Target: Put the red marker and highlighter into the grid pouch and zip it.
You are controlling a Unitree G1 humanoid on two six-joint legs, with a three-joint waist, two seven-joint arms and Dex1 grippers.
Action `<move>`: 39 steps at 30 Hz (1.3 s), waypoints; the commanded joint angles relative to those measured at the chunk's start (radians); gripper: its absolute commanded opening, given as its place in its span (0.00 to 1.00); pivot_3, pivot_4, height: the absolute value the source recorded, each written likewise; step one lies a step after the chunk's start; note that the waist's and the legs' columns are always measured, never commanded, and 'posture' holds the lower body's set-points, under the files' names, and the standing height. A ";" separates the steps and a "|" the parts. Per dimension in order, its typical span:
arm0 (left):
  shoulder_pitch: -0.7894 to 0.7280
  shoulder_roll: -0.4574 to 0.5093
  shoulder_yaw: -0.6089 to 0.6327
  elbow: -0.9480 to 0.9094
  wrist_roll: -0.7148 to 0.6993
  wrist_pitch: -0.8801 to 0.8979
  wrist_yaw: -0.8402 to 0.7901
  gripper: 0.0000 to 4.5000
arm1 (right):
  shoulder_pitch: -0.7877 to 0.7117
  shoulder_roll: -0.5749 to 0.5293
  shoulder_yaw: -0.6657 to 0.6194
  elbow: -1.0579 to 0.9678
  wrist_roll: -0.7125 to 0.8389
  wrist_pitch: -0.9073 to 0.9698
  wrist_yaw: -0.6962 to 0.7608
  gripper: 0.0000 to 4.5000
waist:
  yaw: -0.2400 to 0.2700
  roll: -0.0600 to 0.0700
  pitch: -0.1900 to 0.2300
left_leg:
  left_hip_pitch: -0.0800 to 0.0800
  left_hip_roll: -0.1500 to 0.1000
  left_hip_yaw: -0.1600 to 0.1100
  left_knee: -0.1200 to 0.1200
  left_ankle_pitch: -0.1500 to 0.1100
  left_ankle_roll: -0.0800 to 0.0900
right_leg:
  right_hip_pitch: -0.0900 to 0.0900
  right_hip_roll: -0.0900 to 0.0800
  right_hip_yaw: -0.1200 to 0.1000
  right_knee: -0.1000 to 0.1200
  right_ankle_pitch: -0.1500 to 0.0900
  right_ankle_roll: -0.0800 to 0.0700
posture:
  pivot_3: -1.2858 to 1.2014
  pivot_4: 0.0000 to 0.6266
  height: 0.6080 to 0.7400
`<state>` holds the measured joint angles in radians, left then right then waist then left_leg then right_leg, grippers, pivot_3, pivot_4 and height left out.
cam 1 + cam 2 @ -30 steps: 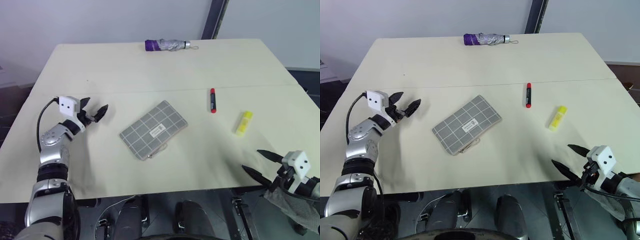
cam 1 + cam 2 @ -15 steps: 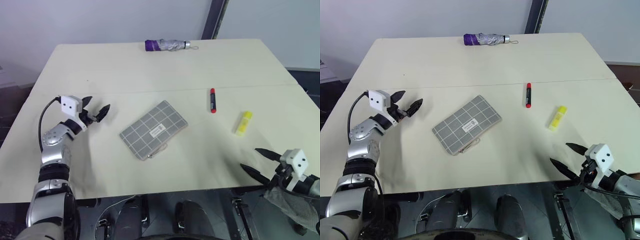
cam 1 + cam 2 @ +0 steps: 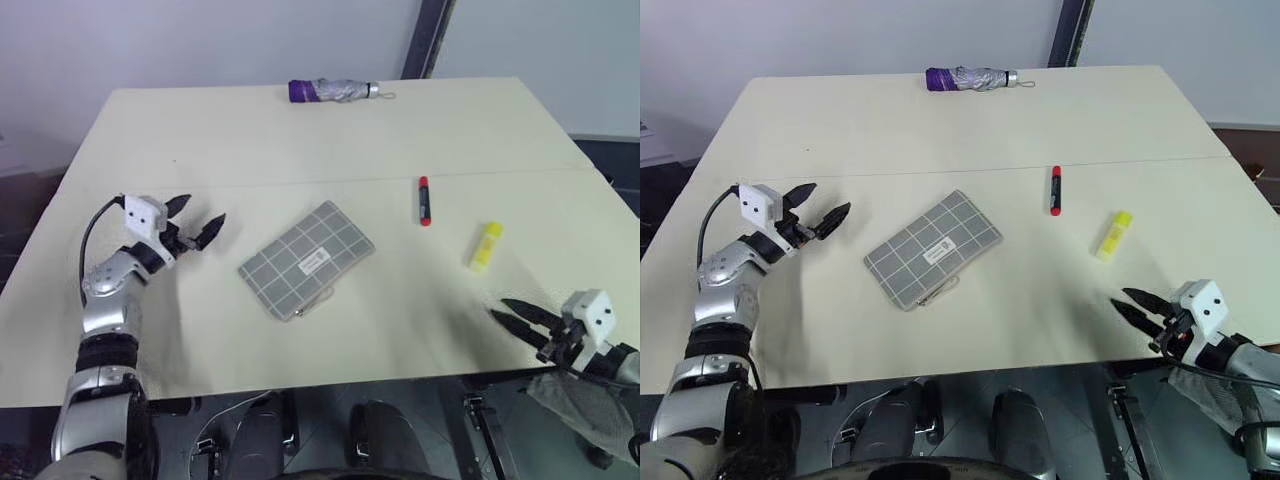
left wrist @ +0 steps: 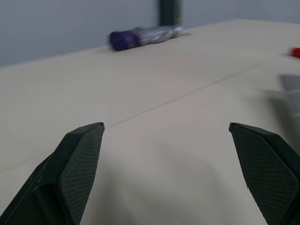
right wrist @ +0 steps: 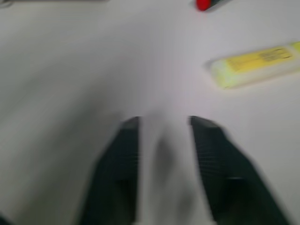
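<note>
Left eye view: grid pouch (image 3: 306,259) lies flat near the middle of the worktop (image 3: 300,150), zipper edge toward the near side. Red marker (image 3: 424,200) lies beyond and to the right of the pouch; highlighter (image 3: 486,245) farther right, apart from the marker. A folded umbrella (image 3: 333,90) rests at the far edge. Left gripper (image 3: 197,219) hangs left of the pouch, fingers spread, empty.

Right eye view: right gripper (image 3: 1133,304) sits over the near right corner, fingers narrowed with a small gap, nothing between them.

Left wrist view: both fingers (image 4: 79,164) stand wide apart over bare worktop; umbrella ahead.

Right wrist view: blurred; fingers (image 5: 119,164) close together but not touching, highlighter just ahead, marker's red end beyond it.
</note>
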<state>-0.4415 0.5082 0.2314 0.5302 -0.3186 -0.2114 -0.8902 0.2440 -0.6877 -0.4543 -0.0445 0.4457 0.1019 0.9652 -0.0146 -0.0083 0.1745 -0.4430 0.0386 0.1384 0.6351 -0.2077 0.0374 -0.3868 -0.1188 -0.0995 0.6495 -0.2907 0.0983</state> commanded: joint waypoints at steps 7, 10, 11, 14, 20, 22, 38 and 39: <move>0.130 0.088 -0.020 -0.232 -0.014 -0.070 -0.135 1.00 | -0.331 0.127 0.164 -0.082 -0.095 0.033 -0.284 0.01 | -0.004 0.001 -0.001 | 0.001 0.003 0.000 0.000 0.000 -0.004 | -0.003 0.002 0.001 0.001 0.001 -0.003 | 0.52 0.24 1.00; 0.193 0.125 -0.048 -0.283 0.007 -0.175 -0.210 1.00 | -0.466 0.203 0.256 -0.023 -0.170 0.034 -0.375 0.01 | -0.005 0.001 0.000 | 0.000 0.003 0.000 0.000 0.000 -0.004 | -0.006 0.002 0.001 0.001 0.001 -0.003 | 0.52 0.24 1.00; 0.210 0.134 -0.052 -0.298 0.004 -0.204 -0.232 1.00 | -0.500 0.224 0.285 0.001 -0.204 0.021 -0.402 0.01 | -0.004 0.001 0.000 | 0.000 0.003 0.001 -0.001 0.001 -0.005 | -0.006 0.002 0.001 0.001 0.001 -0.003 | 0.52 0.24 1.00; 0.252 0.151 -0.084 -0.313 0.040 -0.350 -0.272 1.00 | -0.567 0.284 0.361 0.054 -0.252 -0.013 -0.427 0.01 | 0.002 0.001 0.000 | -0.001 0.002 0.001 -0.002 0.002 -0.007 | -0.008 0.001 0.001 0.001 0.001 -0.003 | 0.52 0.24 1.00; 0.280 0.136 -0.190 -0.257 0.166 -0.626 -0.266 1.00 | -0.669 0.372 0.443 0.233 -0.346 -0.052 -0.514 0.01 | -0.003 0.001 0.000 | -0.001 0.002 0.002 -0.002 0.000 -0.005 | -0.007 0.000 0.001 0.000 0.001 -0.004 | 0.52 0.24 1.00; 0.279 0.142 -0.230 -0.235 0.189 -0.694 -0.268 1.00 | -0.683 0.392 0.457 0.269 -0.353 -0.064 -0.521 0.01 | -0.004 0.001 -0.001 | -0.001 0.002 0.002 -0.002 0.001 -0.005 | -0.007 0.001 0.001 0.001 0.002 -0.004 | 0.52 0.24 1.00; 0.154 0.076 -0.400 -0.136 0.448 -0.744 -0.033 1.00 | -0.660 0.426 0.500 0.290 -0.379 -0.067 -0.517 0.01 | 0.001 0.002 -0.001 | 0.000 0.003 0.004 -0.002 0.003 -0.001 | -0.004 0.002 -0.001 0.003 0.002 -0.003 | 0.52 0.24 1.00; 0.150 0.074 -0.413 -0.131 0.462 -0.740 -0.024 1.00 | -0.660 0.424 0.503 0.289 -0.382 -0.068 -0.516 0.01 | 0.000 0.002 -0.001 | 0.000 0.003 0.004 -0.002 0.003 -0.001 | -0.004 0.002 -0.001 0.003 0.002 -0.003 | 0.52 0.24 1.00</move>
<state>-0.2930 0.5844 -0.1482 0.3791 0.0970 -0.9660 -0.9300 -0.4101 -0.2639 0.0504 0.2806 0.0610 0.0441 0.4484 -0.0144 -0.0064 0.1736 -0.4429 0.0413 0.1423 0.6334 -0.2041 0.0364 -0.3905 -0.1168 -0.1001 0.6526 -0.2887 0.0954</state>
